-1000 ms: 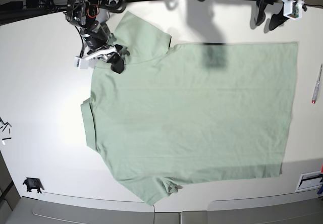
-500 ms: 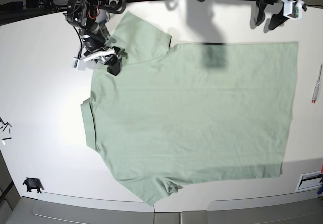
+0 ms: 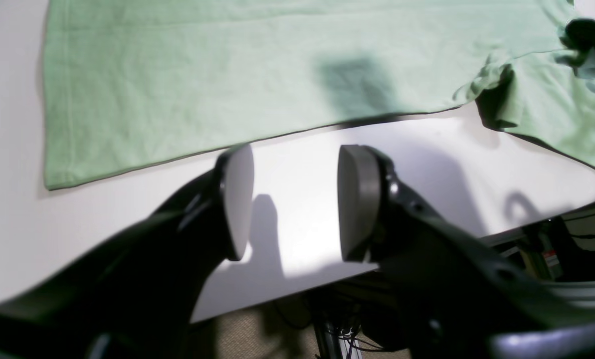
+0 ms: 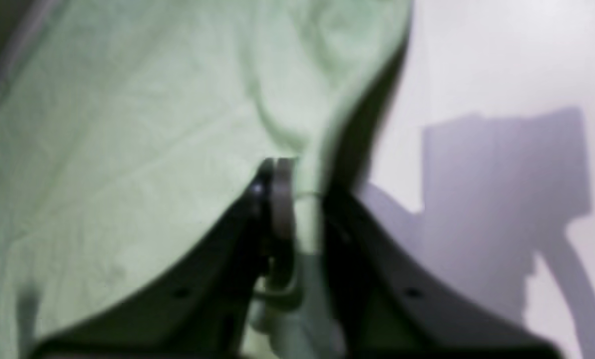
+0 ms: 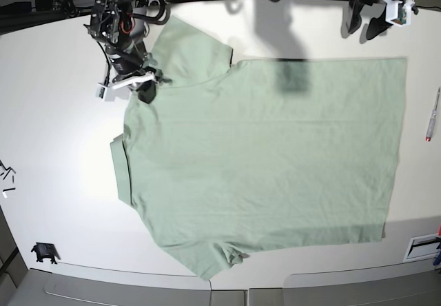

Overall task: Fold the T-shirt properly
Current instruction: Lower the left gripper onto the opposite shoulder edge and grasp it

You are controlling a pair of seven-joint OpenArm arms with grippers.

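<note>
While the left wrist view looks down past the left gripper (image 3: 295, 202), its two pads stand well apart with nothing between them, hanging over bare white table (image 3: 427, 164) just short of the T-shirt (image 3: 257, 75). The shirt's straight side edge runs across the view just beyond the fingertips, the hem corner to the view's left and a bunched sleeve (image 3: 541, 107) far to the right.

Seen from the right wrist view, blurred as it is, the right gripper (image 4: 290, 199) has its jaws pressed together on a fold of pale green cloth, which rises tent-like from the pinch; the table lies to the right.

From the base view, the T-shirt (image 5: 269, 154) lies flat, its long axis along the table's length, collar toward the view's left edge and hem toward the right. The right gripper (image 5: 146, 85) sits at the shoulder by the far sleeve, near the far left corner; the left gripper (image 5: 368, 22) hovers off the cloth by the far right corner. Judging from this, the right arm has the cloth, and the fold would carry that far edge toward the near edge.
</note>
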